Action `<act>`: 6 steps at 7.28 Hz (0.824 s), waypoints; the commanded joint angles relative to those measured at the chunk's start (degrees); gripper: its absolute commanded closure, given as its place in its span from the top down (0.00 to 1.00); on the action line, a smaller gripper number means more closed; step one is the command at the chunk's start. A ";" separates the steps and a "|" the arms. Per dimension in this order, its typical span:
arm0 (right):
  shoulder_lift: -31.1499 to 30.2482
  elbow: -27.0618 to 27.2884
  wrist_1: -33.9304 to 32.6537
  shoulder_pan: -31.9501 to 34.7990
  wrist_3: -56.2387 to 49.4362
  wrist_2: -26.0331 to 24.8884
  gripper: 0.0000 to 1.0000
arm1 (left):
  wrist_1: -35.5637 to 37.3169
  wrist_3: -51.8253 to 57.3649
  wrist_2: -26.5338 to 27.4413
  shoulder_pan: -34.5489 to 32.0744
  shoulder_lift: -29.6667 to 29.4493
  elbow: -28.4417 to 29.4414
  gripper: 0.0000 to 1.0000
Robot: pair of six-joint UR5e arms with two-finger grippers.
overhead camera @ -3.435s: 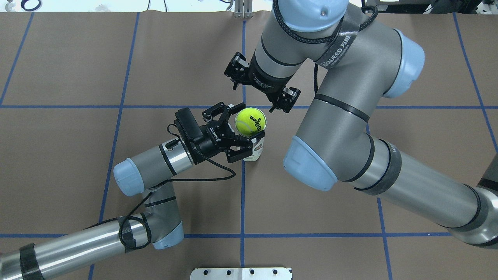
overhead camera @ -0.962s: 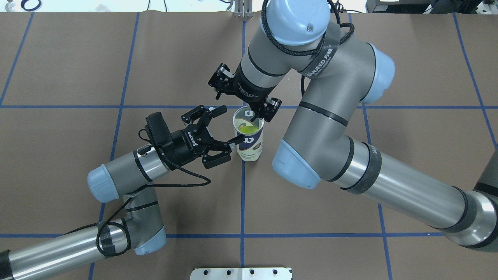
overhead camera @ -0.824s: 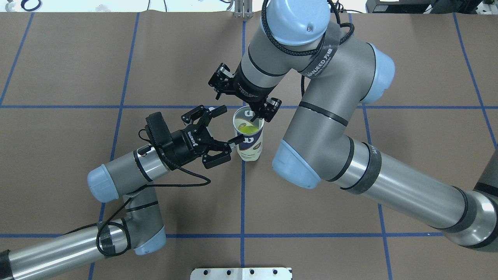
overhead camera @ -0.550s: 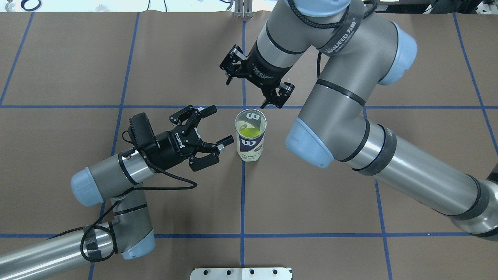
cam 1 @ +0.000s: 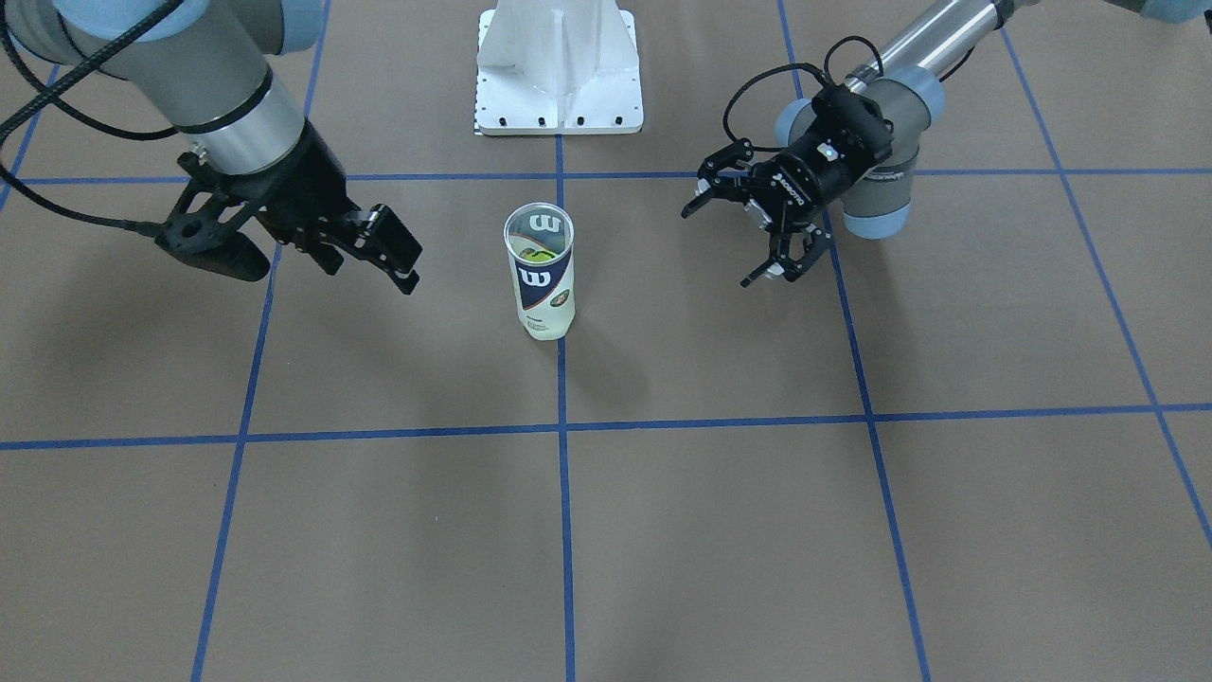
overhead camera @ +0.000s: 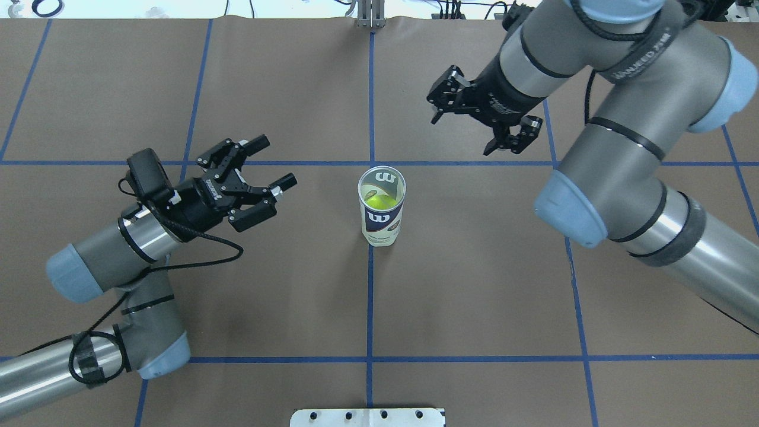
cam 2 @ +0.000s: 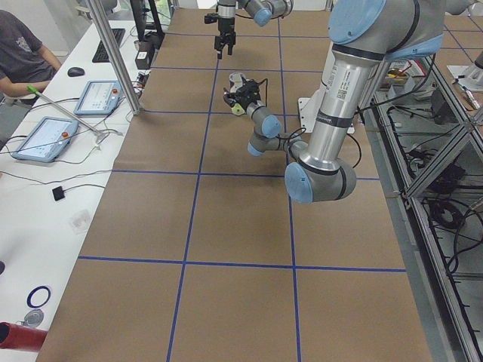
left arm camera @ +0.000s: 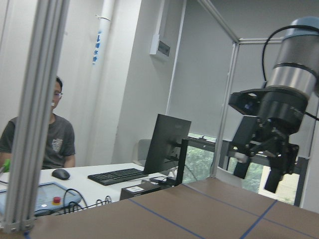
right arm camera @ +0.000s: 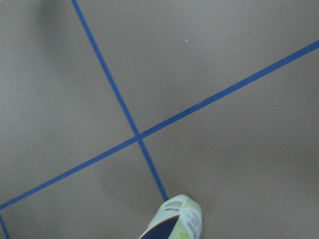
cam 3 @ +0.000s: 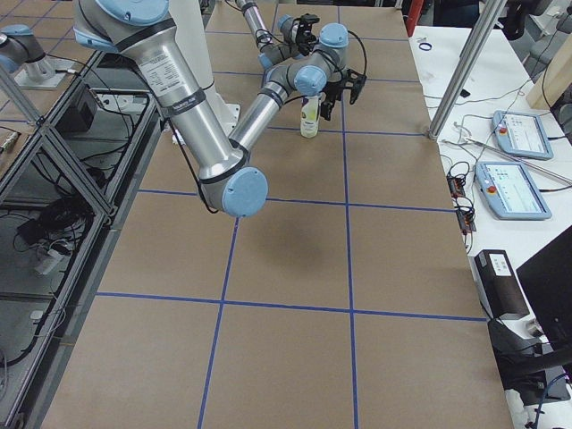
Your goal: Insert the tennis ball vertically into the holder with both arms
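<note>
Brown paper covers the tabletop [overhead camera: 474, 284], and blue tape lines [overhead camera: 178, 359] cut it into big squares.

The left pincer [overhead camera: 276, 163] has its black fingers spread apart and holds nothing. It hangs well to the left of the can, and its fingers point toward the can. The right pincer [overhead camera: 462, 135] is spread apart too, and it is also empty. It hangs on the far right side of the can. Neither pincer touches anything.

Between them stands the clear plastic tennis-ball can [overhead camera: 382, 222] with its white and navy label. It is upright, on a blue line, between two crossings. Its open mouth faces up, so a ball can drop straight down into it. The fuzzy yellow-green tennis ball [overhead camera: 379, 201] sits deep inside, down near the bottom. That is why both pincers are empty, I think: the ball is where it belongs and needs no holding. The can stands by itself, so it needs no holding either.

The grey and silver left arm [overhead camera: 107, 261] bends in from the near left corner. The grey and silver right arm [overhead camera: 622, 160] reaches in from the right. Both are well away from the can, so they should not knock it over. A white metal base [cam 1: 559, 66] sits at the robot's edge of the tabletop.

The job looks done.
</note>
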 commanded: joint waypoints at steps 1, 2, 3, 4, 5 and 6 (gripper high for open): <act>-6.23 -0.56 0.16 5.48 -13.45 -0.25 1.00 | 13.05 -3.84 -3.38 -8.99 1.50 0.26 0.99; -8.60 -2.14 0.59 8.03 -19.87 -0.78 1.00 | 22.95 -3.85 -10.38 -13.82 0.90 -0.08 0.98; -9.32 -3.98 0.69 10.67 -25.94 -0.69 1.00 | 34.27 -3.85 -17.15 -18.57 0.72 -1.22 0.99; -10.46 -5.39 0.69 12.78 -30.00 -0.78 1.00 | 44.91 -3.85 -25.57 -24.10 0.71 -2.36 0.99; -11.34 -7.06 0.77 14.72 -34.56 -0.69 1.00 | 55.72 -3.33 -34.96 -29.89 0.54 -3.68 0.98; -11.79 -8.99 0.86 16.39 -38.52 -0.61 1.00 | 65.23 -3.06 -41.15 -33.61 0.54 -5.69 0.98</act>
